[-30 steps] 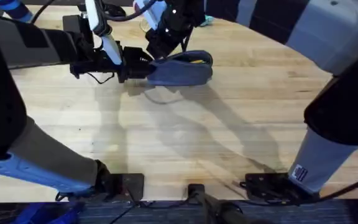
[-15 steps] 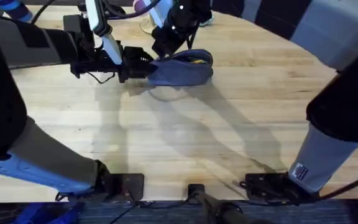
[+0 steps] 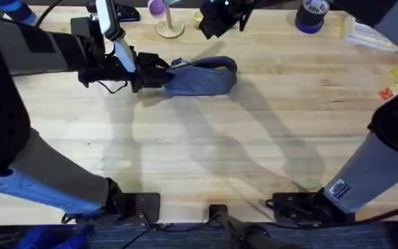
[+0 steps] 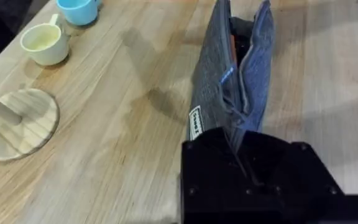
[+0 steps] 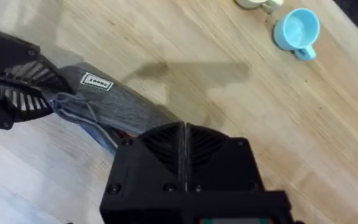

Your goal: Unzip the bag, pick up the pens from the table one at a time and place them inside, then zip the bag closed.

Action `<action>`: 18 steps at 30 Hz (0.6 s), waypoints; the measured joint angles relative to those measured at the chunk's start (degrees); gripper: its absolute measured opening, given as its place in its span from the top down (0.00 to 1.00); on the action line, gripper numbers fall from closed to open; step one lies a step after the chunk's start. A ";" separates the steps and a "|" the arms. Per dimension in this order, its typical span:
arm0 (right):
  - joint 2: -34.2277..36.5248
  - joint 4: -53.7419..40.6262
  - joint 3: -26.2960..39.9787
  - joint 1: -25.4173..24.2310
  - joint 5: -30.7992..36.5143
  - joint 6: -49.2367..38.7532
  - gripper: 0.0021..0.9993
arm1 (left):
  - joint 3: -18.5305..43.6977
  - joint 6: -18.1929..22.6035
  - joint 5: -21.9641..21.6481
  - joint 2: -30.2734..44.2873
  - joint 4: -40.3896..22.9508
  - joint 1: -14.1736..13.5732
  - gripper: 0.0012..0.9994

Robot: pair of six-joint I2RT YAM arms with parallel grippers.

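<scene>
The blue-grey bag (image 3: 202, 77) lies on the table (image 3: 206, 145) at the far left-centre, with its zipper gap open along the top (image 4: 244, 56). An orange pen (image 4: 234, 42) shows inside the gap. My left gripper (image 3: 156, 75) is shut on the bag's left end, pinching the fabric (image 4: 240, 134). My right gripper (image 3: 216, 17) hangs dark above the table's far edge, beyond the bag and apart from it. Its black fingers (image 5: 166, 149) meet with nothing between them, and the bag (image 5: 114, 102) lies below them.
A wooden stand with a purple top (image 3: 163, 17) sits behind the bag. A cream cup (image 4: 42, 45) and a blue cup (image 5: 297, 30) stand near it. A purple tape roll (image 3: 311, 15) and small yellow and red bits (image 3: 394, 79) lie at the far right.
My right gripper has lifted off the bag's open top and drawn back toward the far edge. The left gripper and the bag have stayed put.
</scene>
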 joint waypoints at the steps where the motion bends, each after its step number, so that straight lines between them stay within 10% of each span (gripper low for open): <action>1: 0.00 -0.13 0.00 0.00 0.00 -0.01 0.97 | 0.00 0.00 0.00 0.00 0.00 0.02 0.96; 10: -1.06 -0.15 0.00 -0.26 -0.01 -0.58 0.96 | 0.00 0.00 -0.01 0.00 0.00 0.02 0.96; 18: -6.02 -0.22 0.00 -0.31 -1.92 -1.02 0.02 | 0.00 0.00 0.00 0.00 0.00 0.02 0.96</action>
